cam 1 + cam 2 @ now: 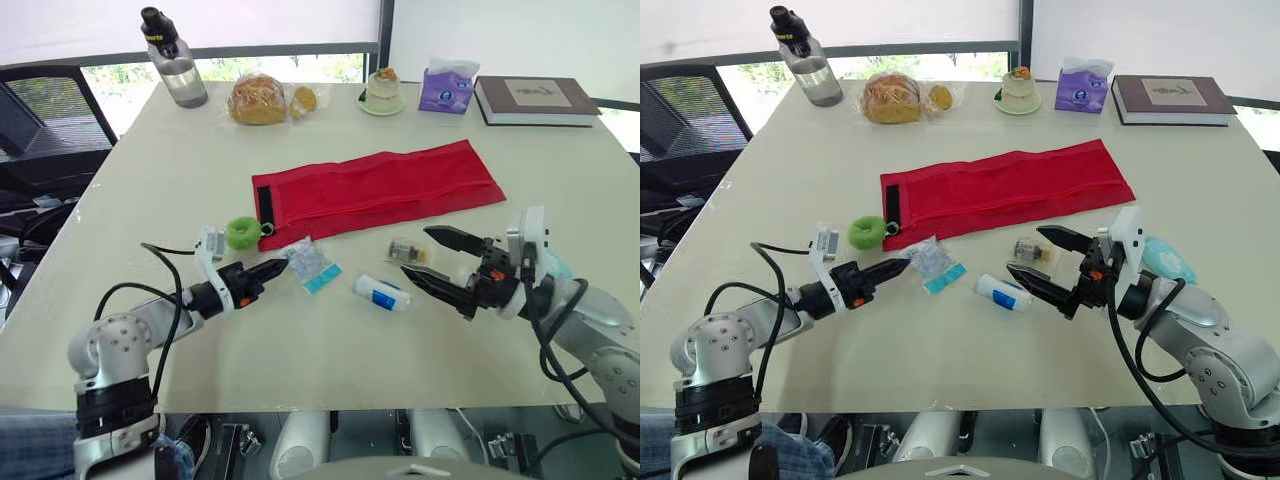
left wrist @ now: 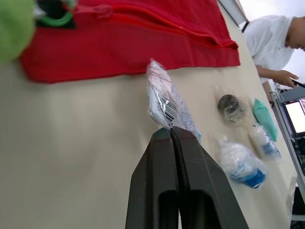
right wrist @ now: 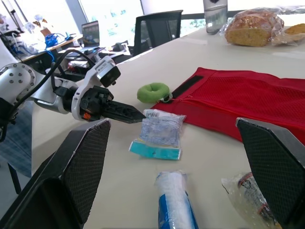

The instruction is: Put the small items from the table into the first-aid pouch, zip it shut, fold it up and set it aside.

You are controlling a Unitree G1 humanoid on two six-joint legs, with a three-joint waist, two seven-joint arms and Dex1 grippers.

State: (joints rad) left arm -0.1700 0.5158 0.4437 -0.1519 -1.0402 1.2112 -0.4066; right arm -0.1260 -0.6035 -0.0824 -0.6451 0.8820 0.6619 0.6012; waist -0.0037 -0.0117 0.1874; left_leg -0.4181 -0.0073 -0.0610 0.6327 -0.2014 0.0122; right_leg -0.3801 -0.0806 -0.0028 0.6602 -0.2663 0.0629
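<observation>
The red mesh pouch (image 1: 380,190) lies flat mid-table, with a green ring (image 1: 241,233) at its left end. In front of it lie a clear packet with a blue strip (image 1: 312,265), a white and blue roll (image 1: 381,293) and a small wrapped item (image 1: 407,251). My left gripper (image 1: 278,267) is shut and empty, its tip just left of the packet (image 2: 164,102). My right gripper (image 1: 416,252) stands wide open over the wrapped item (image 3: 248,198), holding nothing. A teal item (image 1: 1165,260) lies by the right wrist.
Along the far edge stand a water bottle (image 1: 175,60), bagged bread (image 1: 258,100), a dessert cup (image 1: 382,92), a purple tissue pack (image 1: 447,88) and a book (image 1: 535,100). An office chair (image 1: 50,110) is at the left. A person (image 2: 271,43) stands beyond the table.
</observation>
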